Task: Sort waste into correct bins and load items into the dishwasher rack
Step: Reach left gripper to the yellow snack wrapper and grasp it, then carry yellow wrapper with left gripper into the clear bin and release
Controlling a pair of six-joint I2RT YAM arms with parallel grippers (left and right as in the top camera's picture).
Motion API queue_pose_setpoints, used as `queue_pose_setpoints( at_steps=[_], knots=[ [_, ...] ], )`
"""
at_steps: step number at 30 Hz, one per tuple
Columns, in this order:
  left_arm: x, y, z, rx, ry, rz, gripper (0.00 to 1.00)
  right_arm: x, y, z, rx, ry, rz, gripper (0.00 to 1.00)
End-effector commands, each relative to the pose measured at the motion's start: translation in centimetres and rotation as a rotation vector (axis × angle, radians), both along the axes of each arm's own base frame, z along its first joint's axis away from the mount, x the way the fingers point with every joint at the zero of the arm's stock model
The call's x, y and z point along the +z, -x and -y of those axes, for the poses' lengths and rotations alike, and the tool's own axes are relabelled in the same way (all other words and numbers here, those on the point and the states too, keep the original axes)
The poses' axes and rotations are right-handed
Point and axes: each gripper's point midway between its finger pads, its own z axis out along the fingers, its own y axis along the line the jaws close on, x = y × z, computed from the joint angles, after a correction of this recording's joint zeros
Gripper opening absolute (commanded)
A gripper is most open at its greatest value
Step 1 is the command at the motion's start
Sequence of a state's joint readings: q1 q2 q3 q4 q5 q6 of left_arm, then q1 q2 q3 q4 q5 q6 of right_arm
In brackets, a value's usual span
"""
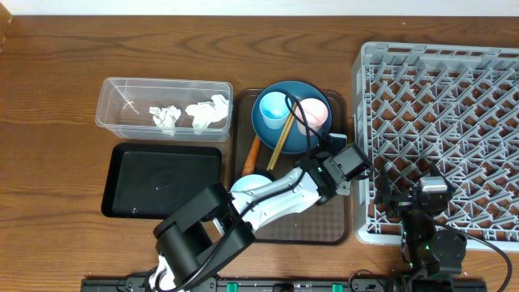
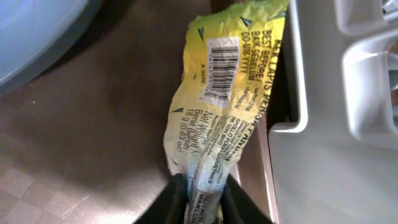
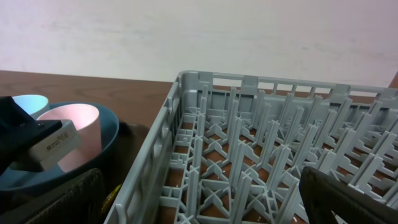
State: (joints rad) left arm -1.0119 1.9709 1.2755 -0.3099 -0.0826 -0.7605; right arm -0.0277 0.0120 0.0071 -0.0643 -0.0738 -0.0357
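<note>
i read the snack wrapper as yellow with green edges, black print and a white barcode patch. the serving tray is brown with a faint checkered sheen. from overhead, the dishwasher rack is a grey lattice, the plate is dark blue, and there's a light blue cup and a pale pink cup. the carrot is orange, the shallow tray black, the tissue white, and the table brown wood grain.

Wooden table, dark-brown grain. Directly on it:
- brown serving tray, beneath L gripper
- grey dishwasher rack, just R of gripper
- black tray, well L of gripper
- clear plastic tub, well L, beyond black tray
</note>
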Motion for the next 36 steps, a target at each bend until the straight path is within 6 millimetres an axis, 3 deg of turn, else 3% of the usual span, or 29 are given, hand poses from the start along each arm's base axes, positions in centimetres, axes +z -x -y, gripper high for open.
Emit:
queue_pose_setpoints(
  at_steps=[1,3,6,10,18,22,26,32,36],
  knots=[
    [0.3,-0.2,-0.5,0.010,-0.008,0.011,0.12,0.0,0.0,0.2,-0.010,-0.012,-0.001,0.99],
    [1.2,-0.2,-0.5,0.010,0.006,0.019,0.06,0.0,0.0,0.2,-0.010,-0.012,-0.001,0.99],
    [3.3,-0.2,-0.5,0.008,0.036,0.040,0.06,0.0,0.0,0.2,-0.010,-0.012,-0.001,0.99],
    [7.6,-0.8,-1.4,0.017,0.090,0.086,0.06,0.0,0.0,0.2,-0.010,-0.012,-0.001,0.99],
    [15.7,-3.7,-7.3,0.066,0.141,0.207,0.06,0.0,0.0,0.2,-0.010,-0.012,-0.001,0.99],
    [18.7,-6.6,-12.4,0.150,0.138,0.279,0.06,0.0,0.0,0.2,-0.010,-0.012,-0.001,0.99],
    [19.3,-10.0,-18.6,0.315,0.116,0.299,0.06,0.0,0.0,0.2,-0.010,-0.012,-0.001,0.99],
    [17.7,-14.5,-29.4,0.585,0.047,0.285,0.06,0.0,0.0,0.2,-0.010,-0.012,-0.001,0.99],
    [14.9,-15.9,-35.3,0.725,-0.005,0.229,0.06,0.0,0.0,0.2,-0.010,-0.012,-0.001,0.99]
  ],
)
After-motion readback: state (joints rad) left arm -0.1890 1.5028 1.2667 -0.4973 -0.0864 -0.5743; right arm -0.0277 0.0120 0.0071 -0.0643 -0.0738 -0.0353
